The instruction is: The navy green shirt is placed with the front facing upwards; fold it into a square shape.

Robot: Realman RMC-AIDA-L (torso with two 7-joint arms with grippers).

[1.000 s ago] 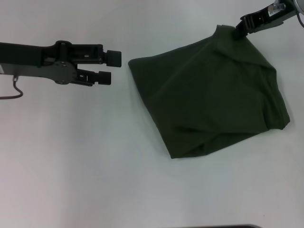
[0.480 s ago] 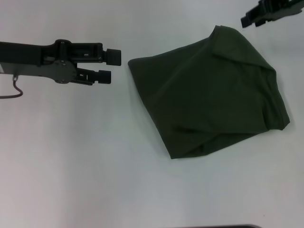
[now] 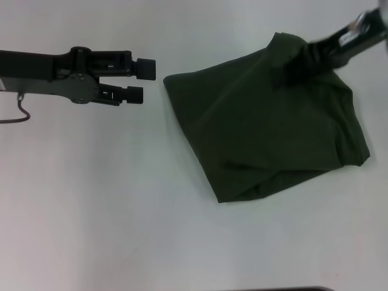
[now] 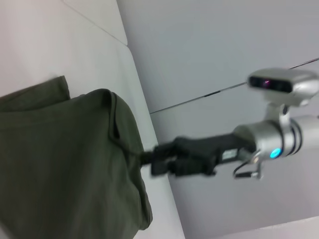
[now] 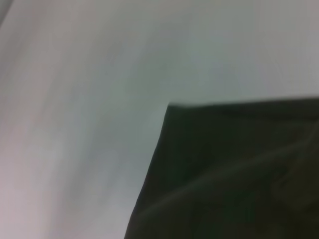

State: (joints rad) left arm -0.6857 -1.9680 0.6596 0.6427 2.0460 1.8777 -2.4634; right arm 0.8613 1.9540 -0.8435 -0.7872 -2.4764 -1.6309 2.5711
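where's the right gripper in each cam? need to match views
Head view: right gripper at upper right, over the far corner of the navy green shirt.
Left wrist view: seen farther off, mid-frame, at the shirt's edge.
Right wrist view: not in it; only shirt and table.
Shared landmark: the shirt.

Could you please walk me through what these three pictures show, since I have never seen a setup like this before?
This is a two-armed robot folding laundry. The overhead picture comes from a camera on its head; the other two come from cameras on its wrists. On the white table lies a navy green shirt, already folded into a rough bundle. The left gripper hovers open beside the shirt, holding nothing. The right gripper is over the shirt's far corner, blurred, so its grip is unclear.
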